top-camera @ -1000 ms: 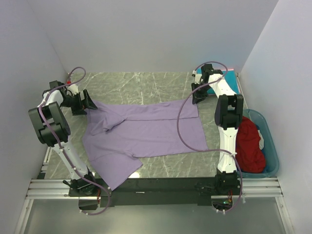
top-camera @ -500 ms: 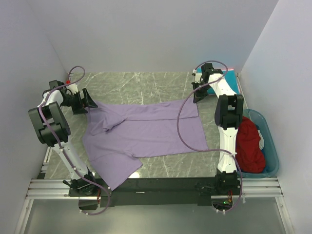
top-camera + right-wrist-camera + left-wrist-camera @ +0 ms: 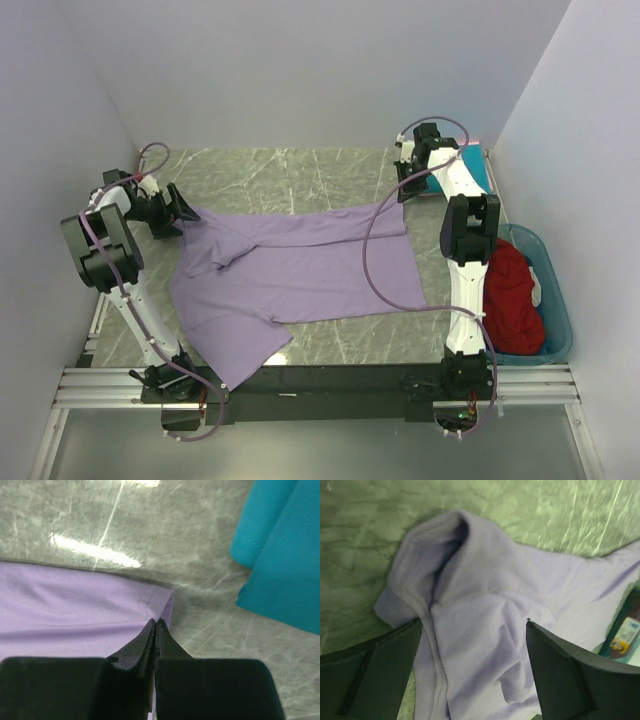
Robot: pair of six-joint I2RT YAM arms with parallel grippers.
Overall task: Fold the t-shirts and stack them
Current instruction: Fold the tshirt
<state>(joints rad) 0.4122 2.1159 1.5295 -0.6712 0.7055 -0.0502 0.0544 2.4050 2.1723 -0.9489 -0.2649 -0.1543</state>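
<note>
Lavender t-shirt [image 3: 300, 265] lies flat on the table [image 3: 300, 170]. The right tool [image 3: 156, 628] pinches its 1 o'clock corner, and the left tool [image 3: 475, 672] hovers spread over its 10 o'clock end (ungrasped). Likely next: close left, then fold.

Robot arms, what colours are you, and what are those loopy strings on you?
The left arm and the right arm are white tubes joined by chunky black blocks. The loopy strings are greyish-purple cables, one curling along each arm. The left tool and the right tool are black, each with two flat, wedge-shaped fingers.
</note>
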